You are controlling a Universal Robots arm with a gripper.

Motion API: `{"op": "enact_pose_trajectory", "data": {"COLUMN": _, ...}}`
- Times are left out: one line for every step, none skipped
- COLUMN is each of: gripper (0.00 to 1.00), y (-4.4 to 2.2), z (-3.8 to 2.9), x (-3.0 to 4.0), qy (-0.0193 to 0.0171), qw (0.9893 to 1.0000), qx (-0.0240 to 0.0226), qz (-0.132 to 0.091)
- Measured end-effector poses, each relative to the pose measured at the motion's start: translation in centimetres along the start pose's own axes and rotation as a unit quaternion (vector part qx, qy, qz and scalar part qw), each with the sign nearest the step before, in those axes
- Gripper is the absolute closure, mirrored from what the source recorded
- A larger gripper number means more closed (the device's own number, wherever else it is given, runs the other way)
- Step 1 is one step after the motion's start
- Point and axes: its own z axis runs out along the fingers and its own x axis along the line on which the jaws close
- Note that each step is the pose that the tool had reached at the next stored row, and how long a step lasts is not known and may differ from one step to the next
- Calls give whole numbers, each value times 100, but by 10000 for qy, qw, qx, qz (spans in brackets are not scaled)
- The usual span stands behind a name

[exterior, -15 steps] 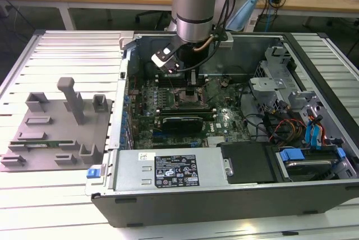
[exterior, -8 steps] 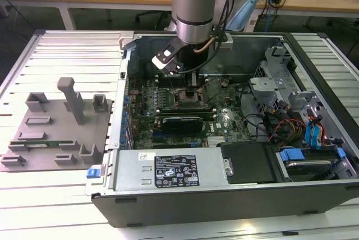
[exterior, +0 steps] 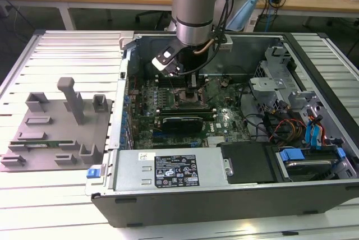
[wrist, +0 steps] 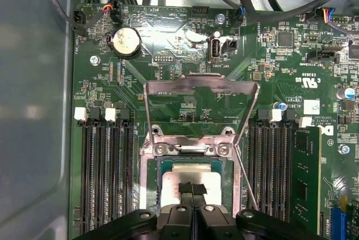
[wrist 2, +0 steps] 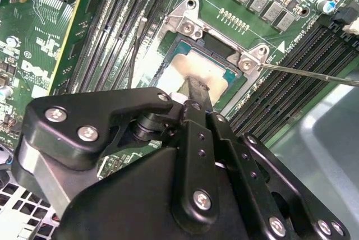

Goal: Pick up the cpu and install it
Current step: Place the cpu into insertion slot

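The small flat square cpu (wrist: 175,185) with a pale silvery metal top lies inside the square metal-framed socket (wrist: 162,148). The black tool (wrist: 192,188), fingertips closed together, is over its centre.

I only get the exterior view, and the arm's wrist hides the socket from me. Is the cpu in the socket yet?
Observer: Yes. In the first wrist view the cpu lies inside the socket, silvery top up.
Operator: What is the hand doing?
Observer: The hand is shut, and in the second wrist view its fingertips meet the cpu's top.
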Motion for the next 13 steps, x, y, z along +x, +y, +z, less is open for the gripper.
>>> {"op": "enact_pose_trajectory", "data": {"gripper": 89, "y": 0, "z": 1, "x": 0, "qy": 1, "qw": 10000, "qx": -1, "qz": 0}}
{"op": "enact_pose_trajectory", "data": {"gripper": 89, "y": 0, "z": 5, "x": 1, "qy": 3, "qw": 10000, "qx": -2, "qz": 0}}
{"op": "enact_pose_trajectory", "data": {"gripper": 89, "y": -1, "z": 22, "x": 1, "qy": 0, "qw": 10000, "qx": 0, "qz": 0}}
{"op": "enact_pose_trajectory", "data": {"gripper": 89, "y": -1, "z": 26, "x": 1, "qy": -1, "qw": 10000, "qx": 1, "qz": 0}}
{"op": "enact_pose_trajectory", "data": {"gripper": 89, "y": -1, "z": 26, "x": 1, "qy": -1, "qw": 10000, "qx": 1, "qz": 0}}
{"op": "enact_pose_trajectory", "data": {"gripper": 89, "y": -1, "z": 28, "x": 1, "qy": 0, "qw": 10000, "qx": 0, "qz": 0}}
{"op": "enact_pose_trajectory", "data": {"gripper": 89, "y": -2, "z": 37, "x": 1, "qy": -1, "qw": 10000, "qx": 1, "qz": 0}}
{"op": "enact_pose_trajectory", "data": {"gripper": 89, "y": -2, "z": 45, "x": 1, "qy": -4, "qw": 10000, "qx": 2, "qz": 0}}
{"op": "enact_pose_trajectory", "data": {"gripper": 89, "y": -3, "z": 51, "x": 1, "qy": -4, "qw": 10000, "qx": 2, "qz": 0}}
{"op": "enact_pose_trajectory", "data": {"gripper": 89, "y": -3, "z": 57, "x": 1, "qy": -2, "qw": 10000, "qx": 1, "qz": 0}}
{"op": "enact_pose_trajectory", "data": {"gripper": 89, "y": -4, "z": 58, "x": 0, "qy": -2, "qw": 10000, "qx": 2, "qz": 0}}
{"op": "enact_pose_trajectory", "data": {"gripper": 89, "y": -4, "z": 58, "x": 0, "qy": -1, "qw": 10000, "qx": 2, "qz": 0}}
{"op": "enact_pose_trajectory", "data": {"gripper": 89, "y": -4, "z": 59, "x": 0, "qy": -1, "qw": 10000, "qx": 2, "qz": 0}}
